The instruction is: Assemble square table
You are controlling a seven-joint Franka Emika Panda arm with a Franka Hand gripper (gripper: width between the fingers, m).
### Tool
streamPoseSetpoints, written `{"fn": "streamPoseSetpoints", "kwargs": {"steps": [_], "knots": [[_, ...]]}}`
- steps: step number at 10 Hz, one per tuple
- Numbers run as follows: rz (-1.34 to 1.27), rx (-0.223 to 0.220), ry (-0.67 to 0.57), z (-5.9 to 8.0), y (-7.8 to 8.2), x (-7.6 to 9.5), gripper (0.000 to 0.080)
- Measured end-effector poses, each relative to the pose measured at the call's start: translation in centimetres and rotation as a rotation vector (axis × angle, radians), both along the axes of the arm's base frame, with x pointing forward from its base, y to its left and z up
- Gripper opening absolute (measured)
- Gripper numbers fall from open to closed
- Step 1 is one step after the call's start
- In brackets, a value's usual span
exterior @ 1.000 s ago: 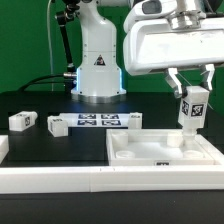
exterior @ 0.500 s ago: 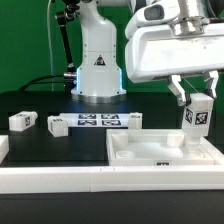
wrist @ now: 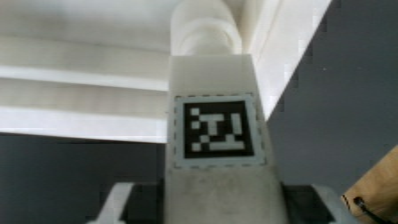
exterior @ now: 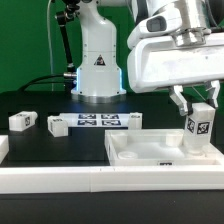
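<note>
My gripper [exterior: 200, 107] is shut on a white block leg [exterior: 201, 126] that hangs upright, its marker tag facing out. The leg's lower end hangs just over the near right corner of the square table top [exterior: 150, 156], a white tray with a raised rim. In the wrist view the leg [wrist: 217, 110] runs away from me between the dark fingers [wrist: 135, 202], with the top's rim [wrist: 89, 90] beyond it. Whether the leg touches the top I cannot tell. Three more legs [exterior: 22, 121] [exterior: 58, 125] [exterior: 134, 121] lie on the black surface.
The marker board [exterior: 98, 122] lies flat in front of the arm's white base [exterior: 98, 70]. A long white rail [exterior: 60, 178] edges the near side of the black surface. A cable runs behind on the exterior view's left.
The gripper has carried the leg toward the exterior view's right and a little lower, over the top's right end. The loose legs and the top have not moved.
</note>
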State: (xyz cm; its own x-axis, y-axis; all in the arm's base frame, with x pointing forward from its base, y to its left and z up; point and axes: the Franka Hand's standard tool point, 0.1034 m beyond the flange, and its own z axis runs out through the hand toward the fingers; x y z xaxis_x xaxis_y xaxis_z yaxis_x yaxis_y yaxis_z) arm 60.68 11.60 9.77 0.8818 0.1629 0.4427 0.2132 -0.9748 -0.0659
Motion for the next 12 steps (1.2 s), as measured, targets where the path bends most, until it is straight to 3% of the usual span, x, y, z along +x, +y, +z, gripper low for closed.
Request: {"fn": "streamPoseSetpoints", "kwargs": {"steps": [9,11,12], "knots": [[-0.016,-0.002,-0.132,-0.6,0.1,-1.1,0.029],[-0.016,-0.002,-0.131,-0.6,0.1,-1.1,0.0535],[-0.016,-0.002,-0.131,-0.7,0.1,-1.1,0.0617]]}}
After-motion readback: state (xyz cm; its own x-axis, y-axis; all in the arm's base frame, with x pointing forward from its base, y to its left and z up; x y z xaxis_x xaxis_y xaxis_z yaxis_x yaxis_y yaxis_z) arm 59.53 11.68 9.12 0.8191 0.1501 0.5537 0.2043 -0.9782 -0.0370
